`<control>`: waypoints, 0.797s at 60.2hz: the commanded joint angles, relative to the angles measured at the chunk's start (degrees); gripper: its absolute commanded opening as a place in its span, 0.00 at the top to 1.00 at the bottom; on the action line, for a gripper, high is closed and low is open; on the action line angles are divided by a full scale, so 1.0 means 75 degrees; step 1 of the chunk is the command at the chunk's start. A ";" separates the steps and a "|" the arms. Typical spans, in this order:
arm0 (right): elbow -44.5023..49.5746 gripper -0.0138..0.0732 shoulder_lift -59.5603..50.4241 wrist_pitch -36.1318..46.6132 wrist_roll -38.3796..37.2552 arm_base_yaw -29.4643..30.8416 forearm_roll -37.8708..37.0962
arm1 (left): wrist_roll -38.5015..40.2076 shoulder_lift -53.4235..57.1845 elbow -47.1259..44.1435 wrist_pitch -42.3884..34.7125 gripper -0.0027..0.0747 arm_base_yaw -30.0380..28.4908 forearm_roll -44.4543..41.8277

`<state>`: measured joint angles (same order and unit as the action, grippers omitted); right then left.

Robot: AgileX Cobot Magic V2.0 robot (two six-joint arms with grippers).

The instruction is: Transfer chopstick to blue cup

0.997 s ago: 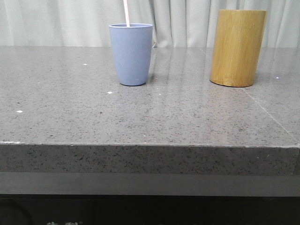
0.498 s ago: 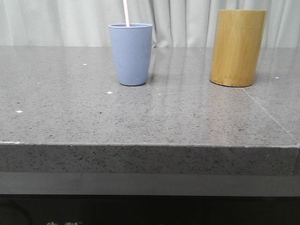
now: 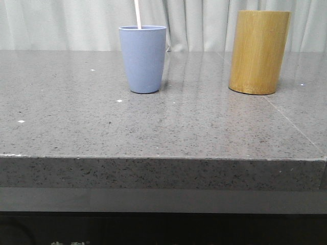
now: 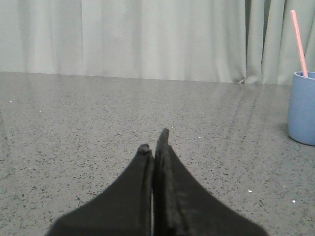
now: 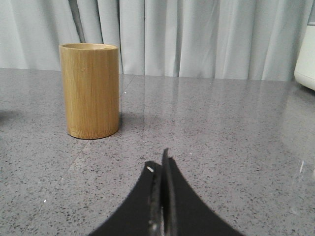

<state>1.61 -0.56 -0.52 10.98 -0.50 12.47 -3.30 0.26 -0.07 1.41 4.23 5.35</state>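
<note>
The blue cup (image 3: 143, 58) stands upright on the grey stone table, left of centre in the front view. A pale pink chopstick (image 3: 137, 14) sticks up out of it. Both also show in the left wrist view, the cup (image 4: 302, 108) and the chopstick (image 4: 299, 43) at the edge. My left gripper (image 4: 153, 141) is shut and empty, low over the table, well apart from the cup. My right gripper (image 5: 158, 161) is shut and empty, low over the table, short of the bamboo cylinder (image 5: 91, 90). Neither gripper shows in the front view.
The taller yellow-brown bamboo cylinder (image 3: 259, 52) stands at the back right of the table (image 3: 163, 127). A pale curtain hangs behind the table. A white object (image 5: 306, 59) sits at the edge of the right wrist view.
</note>
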 commanded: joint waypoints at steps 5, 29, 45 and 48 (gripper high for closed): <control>-0.0039 0.92 -0.0167 0.0670 0.0062 0.0042 0.0022 | 0.0067 0.0190 -0.0071 -0.0673 0.99 -0.0006 0.0002; -0.0039 0.92 -0.0167 0.0509 -0.0915 0.0042 -0.1091 | 0.0067 0.0190 -0.0071 -0.0673 0.99 -0.0006 0.0002; -0.0039 0.92 -0.0167 0.0492 -0.1463 0.0051 -0.1440 | 0.0067 0.0190 -0.0071 -0.0673 0.99 -0.0006 0.0002; -0.0039 0.92 -0.0167 0.0483 -0.1463 0.0051 -0.1440 | 0.0067 0.0190 -0.0071 -0.0673 0.99 -0.0006 0.0002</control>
<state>1.61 -0.56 -0.97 0.33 -0.50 2.66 -3.30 0.26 -0.07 1.41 4.23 5.35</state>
